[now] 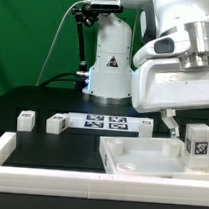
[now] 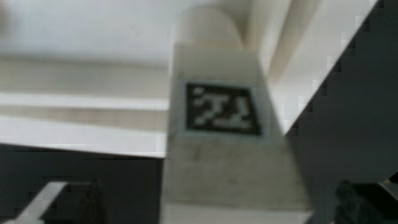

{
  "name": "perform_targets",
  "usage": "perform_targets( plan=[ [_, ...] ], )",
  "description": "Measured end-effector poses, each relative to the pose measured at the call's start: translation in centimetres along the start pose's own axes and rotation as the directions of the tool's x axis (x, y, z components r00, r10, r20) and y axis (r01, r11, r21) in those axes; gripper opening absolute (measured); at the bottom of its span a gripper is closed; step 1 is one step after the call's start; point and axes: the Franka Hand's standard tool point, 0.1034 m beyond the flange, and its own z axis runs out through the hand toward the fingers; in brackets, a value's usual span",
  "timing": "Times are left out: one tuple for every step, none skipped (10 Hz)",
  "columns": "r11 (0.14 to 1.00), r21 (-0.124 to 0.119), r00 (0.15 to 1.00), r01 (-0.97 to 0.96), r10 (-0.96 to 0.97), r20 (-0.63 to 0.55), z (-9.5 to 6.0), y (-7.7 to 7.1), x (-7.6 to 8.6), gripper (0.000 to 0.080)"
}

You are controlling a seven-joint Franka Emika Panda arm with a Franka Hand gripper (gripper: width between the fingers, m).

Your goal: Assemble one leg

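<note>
The leg (image 1: 197,142) is found upright on the white tray's (image 1: 110,151) corner, at the right of the frame; whether it is fully seated cannot be told. The fingers (image 2: 43,205) are spread, with the leg between them and seemingly untouched. Final tightening is judged possibly outstanding.

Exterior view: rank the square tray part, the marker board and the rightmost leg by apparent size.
1. Square tray part, clearly largest.
2. Marker board.
3. Rightmost leg; it is nearer the camera, so its rank against the board is unsure.
</note>
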Motion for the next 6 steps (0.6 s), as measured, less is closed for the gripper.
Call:
perform_targets(
  plan=[
    [0.999,0.036,0.989,-0.003,-0.002,0.146,0.4,-0.5,-0.2,0.0648],
    [0.998,0.066,0.963,-0.013,-0.005,0.27,0.3,-0.6,0.4,0.0648],
    [0.995,0.095,0.911,-0.036,-0.007,0.413,0.4,-1.1,0.3,0.0648],
    [0.994,0.104,0.9,-0.041,-0.009,0.436,0.5,-1.2,1.1,0.0648],
    [0.994,0.102,0.909,-0.035,-0.011,0.417,0.6,-1.1,1.4,0.0648],
    [0.994,0.102,0.911,-0.031,-0.014,0.411,0.7,-1.1,1.3,0.0648]
  ],
)
